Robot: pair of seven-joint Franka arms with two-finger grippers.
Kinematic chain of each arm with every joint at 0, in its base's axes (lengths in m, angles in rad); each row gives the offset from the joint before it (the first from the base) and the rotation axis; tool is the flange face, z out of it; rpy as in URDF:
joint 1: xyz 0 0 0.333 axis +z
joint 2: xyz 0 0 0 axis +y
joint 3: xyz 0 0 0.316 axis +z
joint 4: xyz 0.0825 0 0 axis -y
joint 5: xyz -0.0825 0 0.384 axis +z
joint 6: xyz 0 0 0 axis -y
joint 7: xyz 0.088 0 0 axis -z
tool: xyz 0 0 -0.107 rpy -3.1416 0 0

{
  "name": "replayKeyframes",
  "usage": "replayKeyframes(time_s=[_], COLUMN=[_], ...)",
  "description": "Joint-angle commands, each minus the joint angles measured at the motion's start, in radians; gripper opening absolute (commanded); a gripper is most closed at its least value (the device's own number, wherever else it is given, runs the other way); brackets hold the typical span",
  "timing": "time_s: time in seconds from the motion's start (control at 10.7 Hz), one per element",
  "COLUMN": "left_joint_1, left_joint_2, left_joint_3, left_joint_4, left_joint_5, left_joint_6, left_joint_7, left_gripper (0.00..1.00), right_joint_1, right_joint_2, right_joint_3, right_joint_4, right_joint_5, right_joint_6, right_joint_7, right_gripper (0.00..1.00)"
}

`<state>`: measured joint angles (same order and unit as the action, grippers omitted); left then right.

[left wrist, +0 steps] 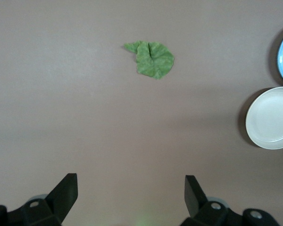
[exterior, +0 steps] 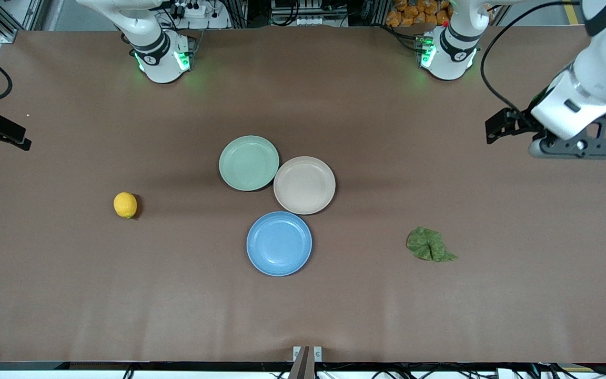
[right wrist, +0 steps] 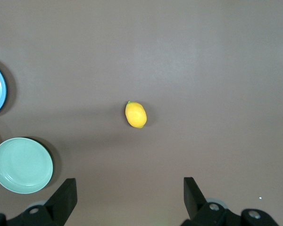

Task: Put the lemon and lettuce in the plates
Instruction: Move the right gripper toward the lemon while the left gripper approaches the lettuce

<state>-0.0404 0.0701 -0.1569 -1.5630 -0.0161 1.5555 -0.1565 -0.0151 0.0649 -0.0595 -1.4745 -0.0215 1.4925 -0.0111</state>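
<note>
Table (exterior: 71, 295): brown, matte, flat; its whole spread shows only in the front view.

Plates: three round shallow matte dishes clustered mid-table. Mint-green plate (exterior: 249, 162) farthest from the front camera, beige-pink plate (exterior: 304, 185) touching it toward the left arm's end, light blue plate (exterior: 279, 243) nearest the front camera. All hold nothing. The wrist views cut them at the picture edges: the left wrist view shows only the beige-pink and a sliver of blue, the right wrist view the mint-green and a sliver of blue.

Left end effector (left wrist: 131, 193): up over the table's edge at the left arm's end; black fingers spread wide, holding nothing. The front view shows its body and fingers.

Right end effector (right wrist: 130, 194): over the right arm's end; fingers wide apart, gripping nothing. The front view cuts it off at the picture edge.

Lettuce (exterior: 429, 245): one dark green wrinkled leaf, pointed tip, flat on the table toward the left arm's end, well apart from the plates.

Lemon (exterior: 125, 205): small smooth yellow oval on the table toward the right arm's end, well apart from the plates. Green stem nub visible only in the right wrist view.
</note>
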Motion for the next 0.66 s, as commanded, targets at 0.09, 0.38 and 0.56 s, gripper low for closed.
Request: replayKeyframes(time_s=[0.09,0.38,0.56], left_joint_1=[0.000,-0.002,-0.006], left_joint_2=[0.092,0.213,0.296], left_joint_3=[-0.001,-0.001,0.000], left_joint_4=[0.027,0.043,0.044], left_joint_5=[0.005,0.004,0.008], left_joint_6=[0.027,0.119,0.193], left_joint_7=[-0.003,-0.003,-0.003], left_gripper=[1.00,1.00,1.00], right_joint_1=[-0.008,-0.008,-0.008], right_joint_2=[-0.001,0.003,0.018], right_joint_3=[0.004,0.006,0.023], right_joint_4=[-0.082,-0.209,-0.283], right_joint_5=[-0.008,-0.005,-0.005], right_joint_6=[0.056,0.191,0.241], right_joint_7=[0.000,0.000,0.000], right_gripper=[1.00,1.00,1.00])
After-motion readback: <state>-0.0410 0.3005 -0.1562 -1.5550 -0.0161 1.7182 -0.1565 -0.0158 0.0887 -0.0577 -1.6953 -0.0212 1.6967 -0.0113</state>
